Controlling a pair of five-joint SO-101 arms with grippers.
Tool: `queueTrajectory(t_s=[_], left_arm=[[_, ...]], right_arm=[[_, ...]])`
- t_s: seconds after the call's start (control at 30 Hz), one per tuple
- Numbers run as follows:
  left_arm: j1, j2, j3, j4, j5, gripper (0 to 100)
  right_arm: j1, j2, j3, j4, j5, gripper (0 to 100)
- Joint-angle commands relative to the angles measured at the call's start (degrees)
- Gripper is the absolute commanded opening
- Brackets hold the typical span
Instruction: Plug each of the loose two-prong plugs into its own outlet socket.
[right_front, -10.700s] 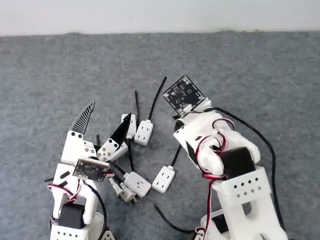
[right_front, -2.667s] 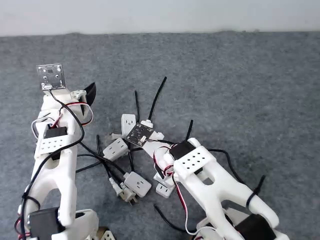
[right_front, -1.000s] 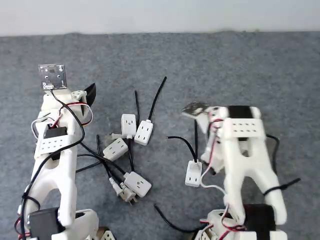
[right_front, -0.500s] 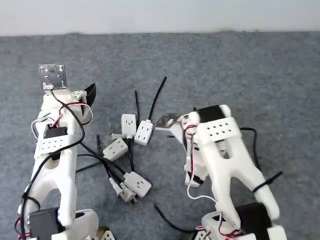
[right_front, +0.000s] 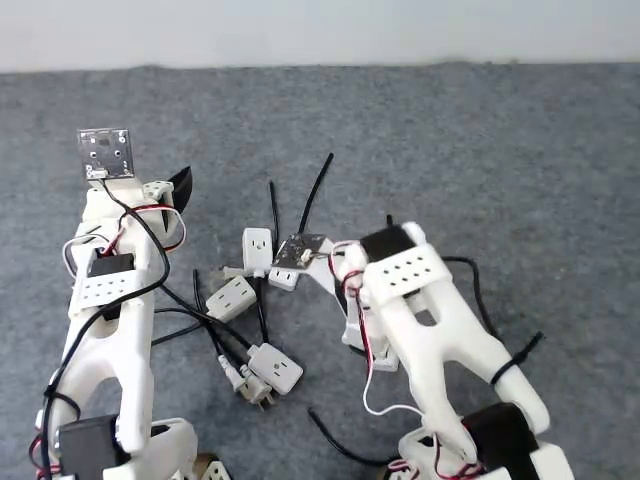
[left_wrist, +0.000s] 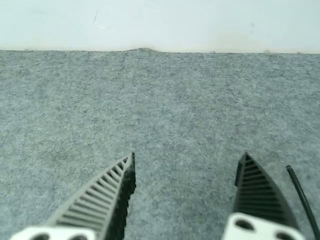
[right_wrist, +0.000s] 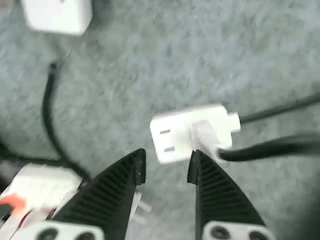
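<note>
Sockets (right_front: 257, 245) lie white on the grey worktop (right_front: 500, 150). From above, my right arm (right_front: 405, 285) leans over those just beyond the loose plug (right_front: 252, 388). Left wrist: left end effector (left_wrist: 188, 159) spread wide over the worktop. Right wrist: right end effector (right_wrist: 167, 154) apart, hovering at one outlet socket (right_wrist: 186, 134).

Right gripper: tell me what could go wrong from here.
1. The right gripper is open just short of a socket. The socket lies lengthwise across the gap and looks wider than it, so a fingertip might shove it instead of straddling it.
2. A black cord runs beside that socket and could be caught in the grip.
</note>
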Motion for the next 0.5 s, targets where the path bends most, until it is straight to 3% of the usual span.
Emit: queueTrajectory(t_s=[0.0, 0.2, 0.47], left_arm=[[0.09, -0.26, -0.31, -1.32, -0.7, 31], [0.09, -0.26, -0.31, -1.41, -0.7, 31], [0.09, -0.26, -0.31, -1.41, -0.7, 31]], right_arm=[[0.04, -0.22, 7.21, -10.59, 0.88, 14.8], [2.24, -0.22, 15.03, -16.04, 5.45, 14.7], [17.45, -0.22, 16.26, -24.66, 6.07, 14.7]])
